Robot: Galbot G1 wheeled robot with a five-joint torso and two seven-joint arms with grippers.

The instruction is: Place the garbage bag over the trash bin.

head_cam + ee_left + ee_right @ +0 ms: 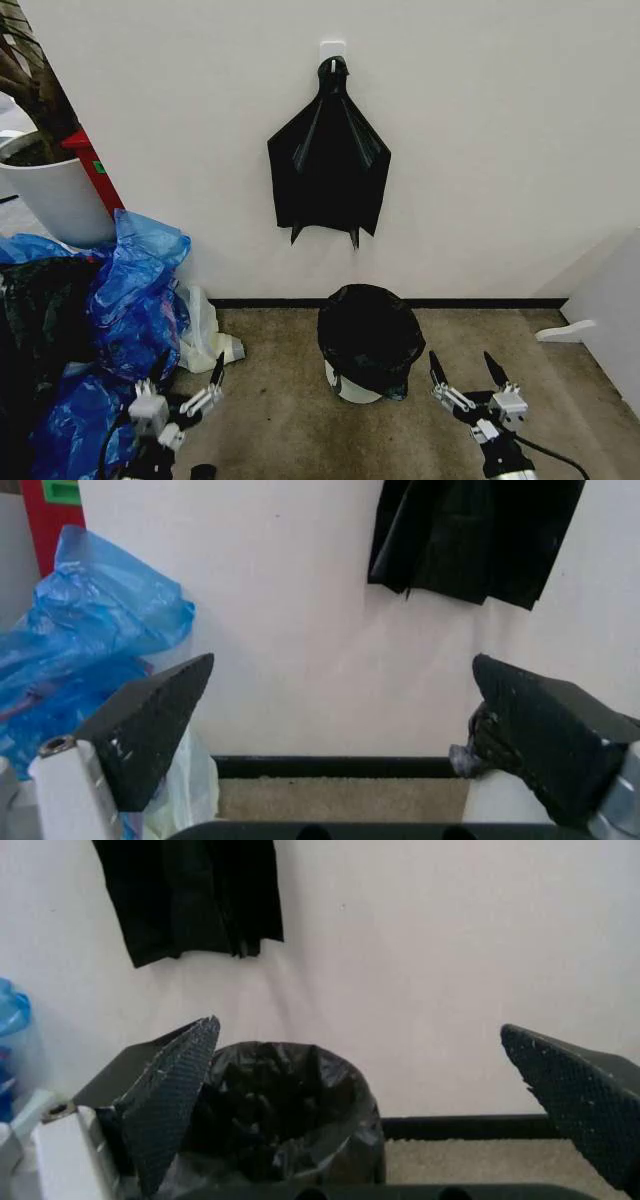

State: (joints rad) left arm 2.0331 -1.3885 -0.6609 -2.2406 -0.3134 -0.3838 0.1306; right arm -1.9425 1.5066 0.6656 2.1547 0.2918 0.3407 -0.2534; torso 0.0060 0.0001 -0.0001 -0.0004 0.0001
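**Head view: bag draped over bin, both grippers free**

Head view showed the garbage bag (371, 335) covering the trash bin (350, 388) by the wall, hands-free, so left gripper (184, 385) and right gripper (468, 378) hung low, spread, empty.

Left wrist view faced blue plastic bags (90, 652).

Right wrist view saw the bag lining the bin's mouth.

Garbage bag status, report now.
Left gripper open, low left. Right gripper open, low right. Garbage bag draped over trash bin. Nothing in the way.
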